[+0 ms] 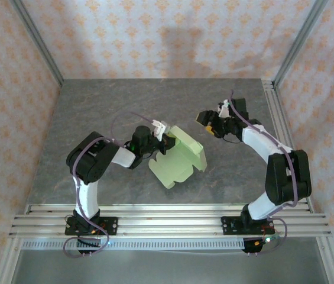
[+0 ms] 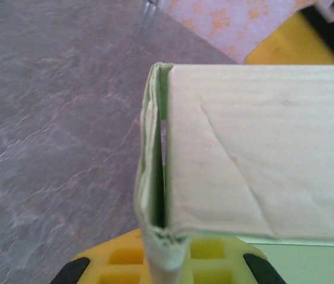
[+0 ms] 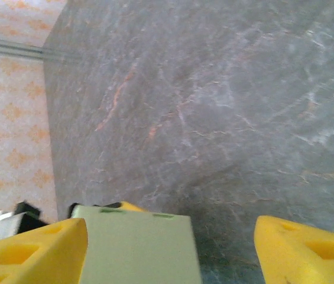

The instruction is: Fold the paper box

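Paper box (image 1: pixel 178 158): pale yellow-green thin card, partly folded, lying near the middle of the table (image 1: pixel 96 112) between the two arms. One end is raised from the surface at the left gripper (image 1: pixel 165 141), and the rest spreads toward the near right with notched flap edges. In the left wrist view the card (image 2: pixel 261 154) is a plain, unprinted panel with a diagonal crease. A second layer is doubled against its left edge, leaving a thin dark gap between the two.

Left gripper (image 2: pixel 165 260): yellow fingers (image 2: pixel 119 260) drawn narrow, pinching a strip of the folded card edge between them.

Right gripper (image 1: pixel 209 124): sits to the far right of the box and apart from it in the top view. Its yellow fingers (image 3: pixel 31 248) are spread wide and hold nothing. In the right wrist view the box (image 3: pixel 137 248) appears as a flat green panel low in the frame, just beside the finger on the left of that view. Whether they touch cannot be told there.

Table: grey, marbled with pale and reddish veins.

Rails (image 1: pixel 167 216): aluminium, running along the near edge of the table and carrying both arm bases.

Walls (image 1: pixel 155 35): cream covering with a repeating orange motif, on three sides.
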`<action>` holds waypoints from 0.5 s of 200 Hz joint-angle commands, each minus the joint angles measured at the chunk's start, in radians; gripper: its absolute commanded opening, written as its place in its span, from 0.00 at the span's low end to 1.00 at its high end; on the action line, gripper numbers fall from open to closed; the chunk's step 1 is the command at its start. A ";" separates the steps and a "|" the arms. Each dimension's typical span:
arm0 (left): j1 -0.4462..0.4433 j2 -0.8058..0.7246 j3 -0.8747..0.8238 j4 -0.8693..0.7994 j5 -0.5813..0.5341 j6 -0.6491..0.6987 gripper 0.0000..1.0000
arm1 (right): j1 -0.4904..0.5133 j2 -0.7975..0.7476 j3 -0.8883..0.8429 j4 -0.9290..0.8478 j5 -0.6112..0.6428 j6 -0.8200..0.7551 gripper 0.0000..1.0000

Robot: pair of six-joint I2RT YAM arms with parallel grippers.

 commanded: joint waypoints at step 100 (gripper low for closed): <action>-0.023 -0.124 0.079 -0.083 -0.030 -0.130 0.00 | 0.117 -0.013 -0.071 0.044 -0.225 -0.050 0.71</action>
